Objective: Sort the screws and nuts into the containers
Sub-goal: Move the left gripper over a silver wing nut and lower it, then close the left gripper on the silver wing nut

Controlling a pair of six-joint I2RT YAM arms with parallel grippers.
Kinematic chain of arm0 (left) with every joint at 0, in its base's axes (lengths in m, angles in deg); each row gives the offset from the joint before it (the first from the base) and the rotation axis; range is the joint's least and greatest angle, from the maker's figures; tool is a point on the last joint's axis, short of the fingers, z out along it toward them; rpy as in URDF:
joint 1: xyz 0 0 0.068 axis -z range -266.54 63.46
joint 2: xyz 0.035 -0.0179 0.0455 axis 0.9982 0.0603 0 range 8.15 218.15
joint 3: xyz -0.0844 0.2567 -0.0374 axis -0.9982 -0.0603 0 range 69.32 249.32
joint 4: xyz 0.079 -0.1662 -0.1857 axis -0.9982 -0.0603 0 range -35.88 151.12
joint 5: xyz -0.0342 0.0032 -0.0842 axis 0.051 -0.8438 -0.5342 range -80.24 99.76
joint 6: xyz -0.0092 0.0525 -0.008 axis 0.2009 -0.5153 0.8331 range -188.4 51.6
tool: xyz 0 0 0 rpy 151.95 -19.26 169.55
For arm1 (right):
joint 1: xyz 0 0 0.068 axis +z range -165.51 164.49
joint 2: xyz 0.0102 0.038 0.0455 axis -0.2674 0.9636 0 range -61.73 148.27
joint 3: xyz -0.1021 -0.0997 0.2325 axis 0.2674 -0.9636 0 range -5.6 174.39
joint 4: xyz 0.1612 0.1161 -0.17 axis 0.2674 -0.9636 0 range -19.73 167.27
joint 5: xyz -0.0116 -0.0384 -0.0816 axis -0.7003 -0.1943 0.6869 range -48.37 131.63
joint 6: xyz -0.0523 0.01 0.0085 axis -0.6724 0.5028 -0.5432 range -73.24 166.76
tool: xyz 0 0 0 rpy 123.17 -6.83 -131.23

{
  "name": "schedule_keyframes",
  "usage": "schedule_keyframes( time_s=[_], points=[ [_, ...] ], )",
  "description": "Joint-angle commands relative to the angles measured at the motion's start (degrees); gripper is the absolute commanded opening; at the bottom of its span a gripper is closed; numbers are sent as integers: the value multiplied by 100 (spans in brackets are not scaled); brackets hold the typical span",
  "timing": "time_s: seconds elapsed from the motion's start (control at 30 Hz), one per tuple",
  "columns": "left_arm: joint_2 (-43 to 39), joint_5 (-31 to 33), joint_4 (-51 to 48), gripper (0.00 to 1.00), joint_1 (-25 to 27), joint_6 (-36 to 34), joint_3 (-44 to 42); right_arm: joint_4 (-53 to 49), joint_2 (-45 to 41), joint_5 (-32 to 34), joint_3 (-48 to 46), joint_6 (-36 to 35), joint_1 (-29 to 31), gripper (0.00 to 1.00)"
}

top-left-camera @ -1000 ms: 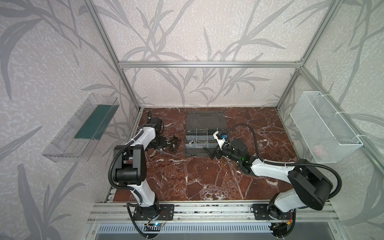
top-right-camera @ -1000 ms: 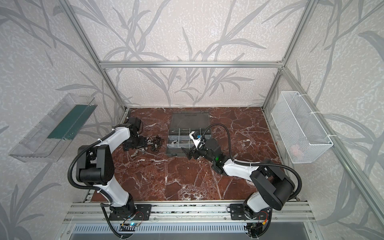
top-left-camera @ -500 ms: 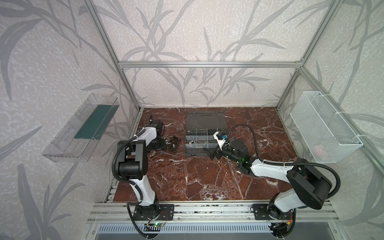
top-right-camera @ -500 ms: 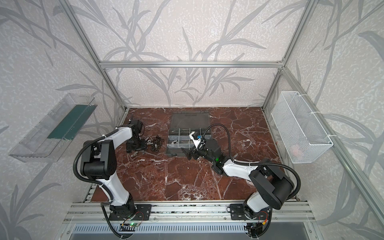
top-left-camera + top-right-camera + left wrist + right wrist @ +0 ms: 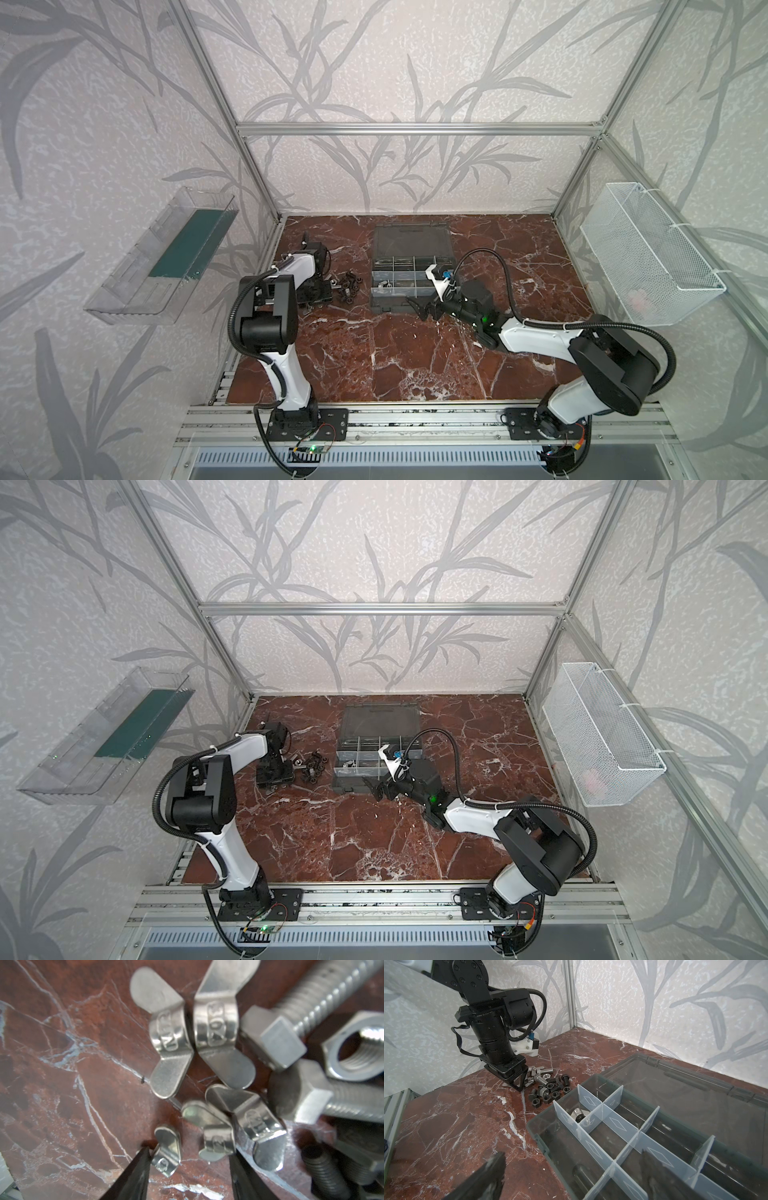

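A pile of screws and nuts (image 5: 348,286) lies on the marble left of the organizer case (image 5: 409,305). Up close I see silver screws (image 5: 291,1028), a silver hex nut (image 5: 353,1051) and several wing nuts (image 5: 170,1043). Black screws (image 5: 564,1079) and black nuts (image 5: 546,1097) make up the pile's near side. My left gripper (image 5: 190,1149) points down at the pile's left edge, open, one finger (image 5: 143,1159) touching a small wing nut (image 5: 167,1153). My right gripper (image 5: 571,1174) hangs open over the middle of the case's front edge, and its containers (image 5: 612,1122) hold one silver nut (image 5: 578,1114).
The case's flat lid (image 5: 409,241) lies open toward the back wall. A clear tray (image 5: 158,257) hangs on the left wall and a white wire basket (image 5: 648,253) on the right wall. An aluminium rail (image 5: 415,415) runs along the front edge.
The left arm's elbow has swung toward the back while its gripper stays at the pile, and its fingers have come closer together. The right arm has not moved.
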Motion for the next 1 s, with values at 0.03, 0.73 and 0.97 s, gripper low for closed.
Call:
schedule_keyframes(
  time_s=[0.03, 0.73, 0.97],
  points=[
    [106, -104, -211, 56, 119, -48, 108, 154, -1, 61, 5, 15, 29, 99],
    [-80, -362, 49, 54, 1044, -18, 36, 117, 23, 79, 22, 14, 28, 99],
    [-277, -227, 141, 55, 853, 151, -10, 104, 44, 78, 32, 15, 32, 99]
  ],
)
